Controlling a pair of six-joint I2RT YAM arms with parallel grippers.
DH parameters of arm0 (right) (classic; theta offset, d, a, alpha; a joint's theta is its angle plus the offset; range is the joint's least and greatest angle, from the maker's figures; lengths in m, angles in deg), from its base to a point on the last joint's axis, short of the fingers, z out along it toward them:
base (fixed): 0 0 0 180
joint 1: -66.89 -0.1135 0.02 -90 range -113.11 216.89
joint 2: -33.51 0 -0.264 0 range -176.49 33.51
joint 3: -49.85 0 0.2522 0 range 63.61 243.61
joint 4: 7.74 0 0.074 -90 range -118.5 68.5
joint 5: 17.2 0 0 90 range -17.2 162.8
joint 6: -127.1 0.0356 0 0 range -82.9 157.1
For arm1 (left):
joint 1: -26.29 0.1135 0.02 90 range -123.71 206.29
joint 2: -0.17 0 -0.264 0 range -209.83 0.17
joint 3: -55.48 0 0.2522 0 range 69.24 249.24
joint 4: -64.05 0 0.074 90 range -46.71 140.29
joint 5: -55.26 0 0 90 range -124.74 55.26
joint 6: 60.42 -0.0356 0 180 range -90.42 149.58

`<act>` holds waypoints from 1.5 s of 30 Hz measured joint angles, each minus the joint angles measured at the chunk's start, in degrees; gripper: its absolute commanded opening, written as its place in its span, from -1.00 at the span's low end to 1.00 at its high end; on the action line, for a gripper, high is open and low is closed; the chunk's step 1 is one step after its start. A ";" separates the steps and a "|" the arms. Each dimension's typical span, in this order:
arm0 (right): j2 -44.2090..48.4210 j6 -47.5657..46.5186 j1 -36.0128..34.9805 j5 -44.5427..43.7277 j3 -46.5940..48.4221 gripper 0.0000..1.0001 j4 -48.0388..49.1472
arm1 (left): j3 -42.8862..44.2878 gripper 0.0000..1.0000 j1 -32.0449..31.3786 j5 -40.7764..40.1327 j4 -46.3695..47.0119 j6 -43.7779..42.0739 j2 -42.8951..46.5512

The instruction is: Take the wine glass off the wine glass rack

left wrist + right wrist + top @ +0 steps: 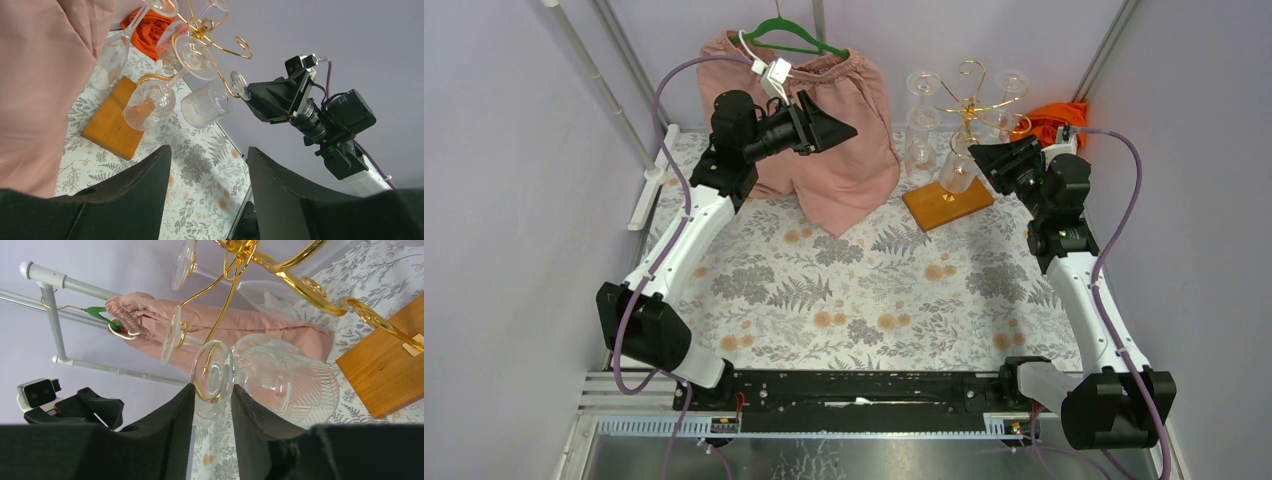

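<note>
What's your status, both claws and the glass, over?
Left claw open, empty, by the pink shorts. Right claw closing on foot of ribbed wine glass, not yet off wine glass rack. Neighbouring glass hangs close beside.

In the top view the left arm (pixel 679 235) climbs from its base at lower left toward the upper left, its wrist turned so the left gripper (pixel 839 128) points right. Its fingers (pixel 135 195) are spread wide with nothing between them. The right arm (pixel 1079 290) runs up the right edge, wrist bent left. The right gripper (pixel 212 390) has its fingers a narrow gap apart, either side of the wine glass (pixel 280 380) foot; whether they press it is unclear.
</note>
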 measured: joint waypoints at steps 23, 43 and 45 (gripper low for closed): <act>0.37 0.46 0.22 -1.68 -0.11 -0.58 -1.64 | -0.07 0.30 0.00 -0.02 0.00 0.00 -0.02; 0.20 5.88 0.24 0.00 5.64 -0.91 -9.55 | -0.63 0.30 0.02 -0.02 -0.02 0.00 0.00; -0.15 6.64 0.24 0.66 5.70 -1.00 -9.70 | -0.63 0.31 0.02 -0.02 -0.04 0.00 0.00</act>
